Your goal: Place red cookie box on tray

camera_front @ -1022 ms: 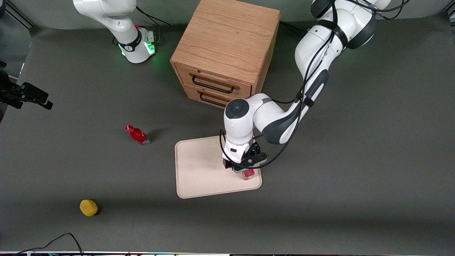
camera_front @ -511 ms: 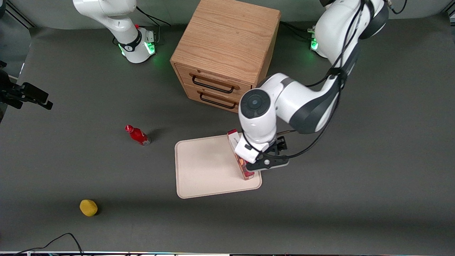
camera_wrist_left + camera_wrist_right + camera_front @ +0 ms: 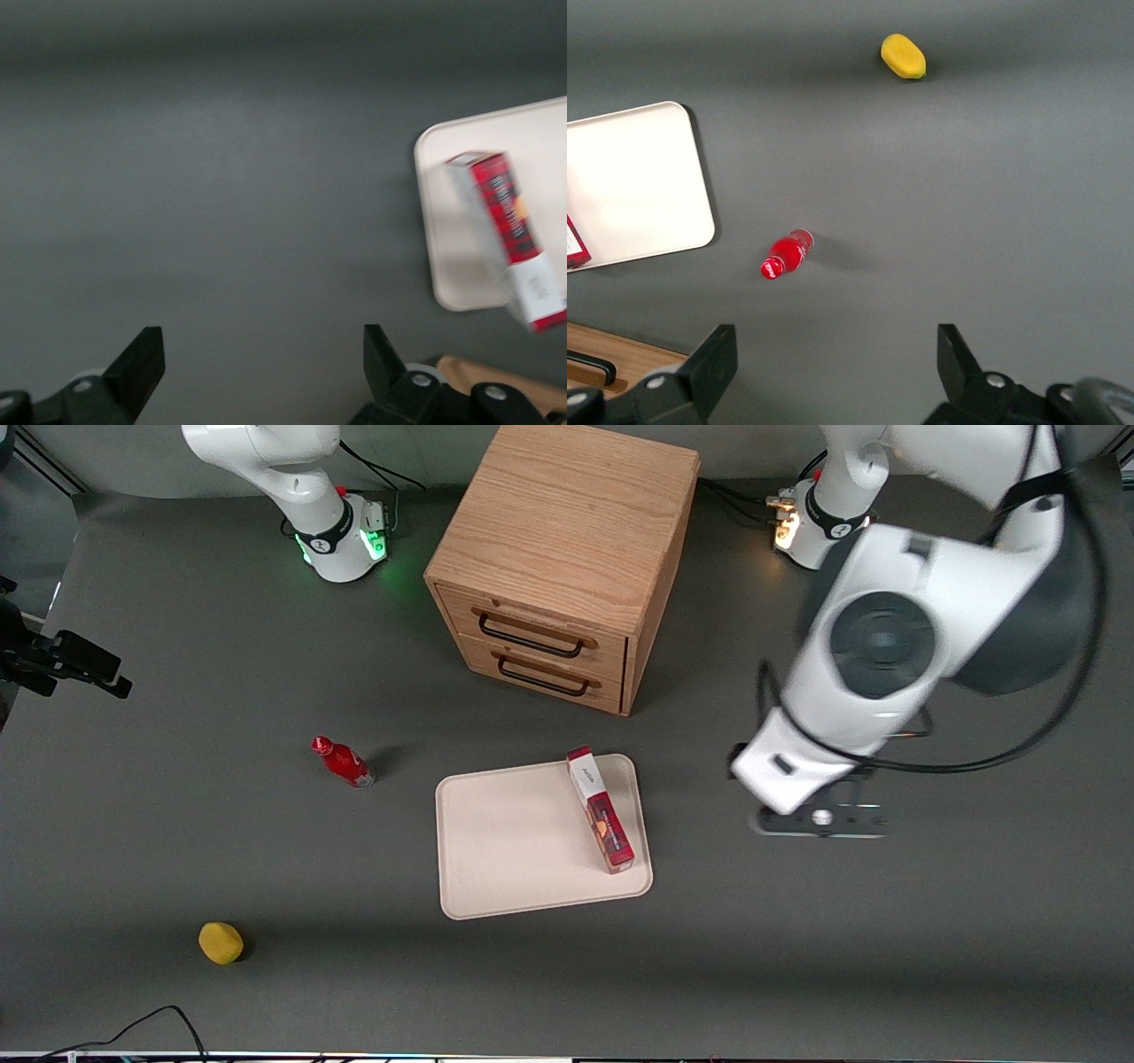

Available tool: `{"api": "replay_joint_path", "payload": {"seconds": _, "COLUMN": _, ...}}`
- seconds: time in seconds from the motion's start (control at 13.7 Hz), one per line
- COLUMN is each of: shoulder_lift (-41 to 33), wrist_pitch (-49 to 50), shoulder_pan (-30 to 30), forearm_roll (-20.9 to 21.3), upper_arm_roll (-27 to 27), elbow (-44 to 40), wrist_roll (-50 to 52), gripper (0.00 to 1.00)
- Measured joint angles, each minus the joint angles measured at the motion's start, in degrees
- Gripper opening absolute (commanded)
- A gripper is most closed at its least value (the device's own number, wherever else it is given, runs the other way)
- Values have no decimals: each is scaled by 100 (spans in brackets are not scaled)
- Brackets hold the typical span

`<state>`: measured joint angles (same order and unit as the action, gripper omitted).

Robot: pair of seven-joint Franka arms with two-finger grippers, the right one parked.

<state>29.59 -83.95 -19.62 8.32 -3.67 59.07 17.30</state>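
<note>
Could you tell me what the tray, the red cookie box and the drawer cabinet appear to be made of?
The tray looks like matte cream plastic: smooth, with moulded rounded corners. The red cookie box lying on it seems to be printed cardboard, with sharp folded edges. The drawer cabinet shows oak-like wood grain and dark, probably metal, handles. The pincer hangs open over bare table toward the working arm's end.

Red cookie box lying flat on the tray, along the edge toward the working arm's end, one end poking over the rim nearest the drawer cabinet. Gripper up above bare table, well apart from the tray toward the working arm's end, fingers spread, holding nothing. Small bottle toward the parked arm's end, yellow object nearer the front camera than that.
</note>
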Motion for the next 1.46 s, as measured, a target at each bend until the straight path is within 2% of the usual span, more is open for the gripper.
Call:
{"api": "replay_joint_path", "payload": {"seconds": 0.22, "shoulder_lift": -688, "wrist_pitch": -25, "shoulder_pan": 9, "forearm_roll": -138, "upper_arm_roll": 625, "elbow": 803, "wrist_roll": -985, "gripper": 100}}
{"api": "replay_joint_path", "payload": {"seconds": 0.44, "shoulder_lift": -1391, "wrist_pitch": -108, "shoulder_pan": 26, "forearm_roll": -400, "upper_arm_roll": 1145, "elbow": 1554, "wrist_roll": -1558, "gripper": 100}}
{"api": "replay_joint_path", "payload": {"seconds": 0.73, "shoulder_lift": -2171, "wrist_pitch": -270, "shoulder_pan": 222, "forearm_roll": -522, "upper_arm_roll": 1657, "elbow": 2302, "wrist_roll": -2416, "gripper": 100}}
{"api": "replay_joint_path", "payload": {"seconds": 0.95, "shoulder_lift": -2376, "wrist_pitch": -362, "shoulder_pan": 649, "forearm_roll": -611, "upper_arm_roll": 1760, "elbow": 2550, "wrist_roll": -2967, "gripper": 100}}
{"api": "replay_joint_path", "payload": {"seconds": 1.46, "shoulder_lift": -2918, "wrist_pitch": -351, "shoulder_pan": 699, "forearm_roll": -361, "upper_arm_roll": 1733, "elbow": 2915, "wrist_roll": -2860, "gripper": 100}}
